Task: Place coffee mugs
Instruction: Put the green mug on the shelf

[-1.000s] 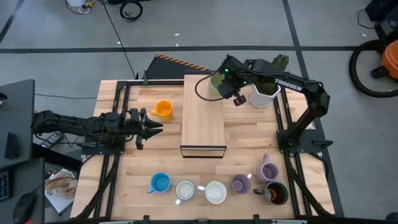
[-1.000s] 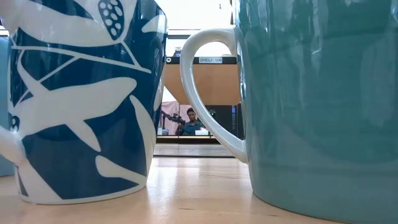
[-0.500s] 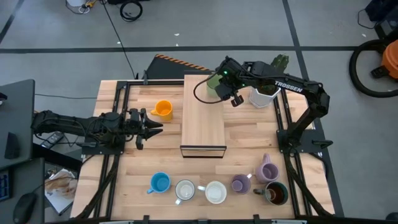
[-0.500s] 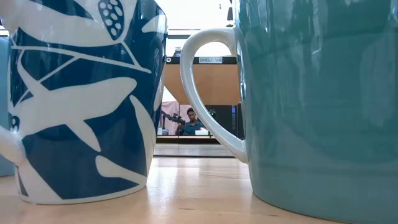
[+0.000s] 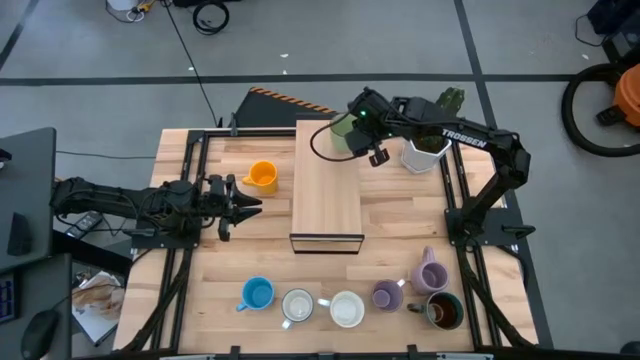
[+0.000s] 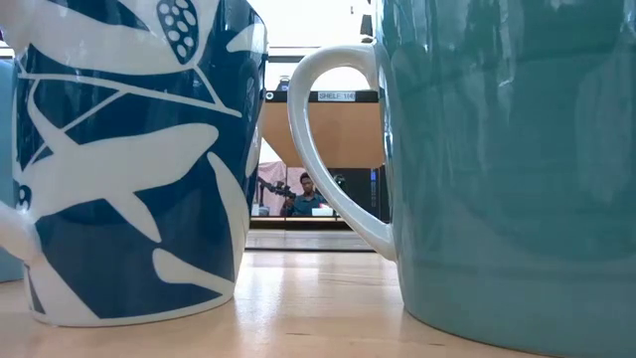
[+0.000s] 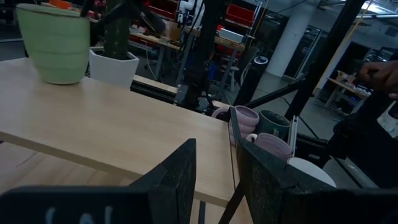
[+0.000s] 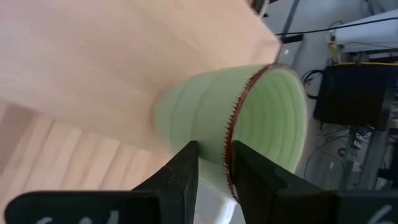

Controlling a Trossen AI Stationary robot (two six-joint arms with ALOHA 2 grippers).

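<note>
A green mug (image 5: 343, 131) stands upright on its base at the far end of a raised wooden shelf (image 5: 328, 190); it also shows in the left wrist view (image 7: 53, 40). My right gripper (image 8: 213, 163) slants down over the mug, open, with its fingers astride the mug's wall. An orange mug (image 5: 262, 176) stands on the table left of the shelf. My left gripper (image 5: 243, 201) waits just near of the orange mug, open and holding nothing (image 7: 216, 168). Several more mugs stand in a row near the front edge: blue (image 5: 258, 294), two white (image 5: 298, 305), two purple (image 5: 387, 295) and a dark one (image 5: 444, 311). My right gripper comes slanting from above with one finger (image 8: 252, 171) inside the green mug and one (image 8: 180, 168) outside, the rim (image 8: 231, 134) between them. A strip of wall shows free beside the outer finger. Whether the inner finger touches the rim, I cannot tell.
A white faceted planter (image 5: 424, 153) with a cactus stands right of the shelf's far end, close to my right arm. Black frame rails (image 5: 190, 180) run along both table sides. In the low view a blue patterned mug (image 6: 129, 159) and a teal mug (image 6: 507, 159) block most of the table.
My right gripper has tipped a little and edged toward the far left over the green mug, which stays upright on the shelf. My left arm has kept still.
</note>
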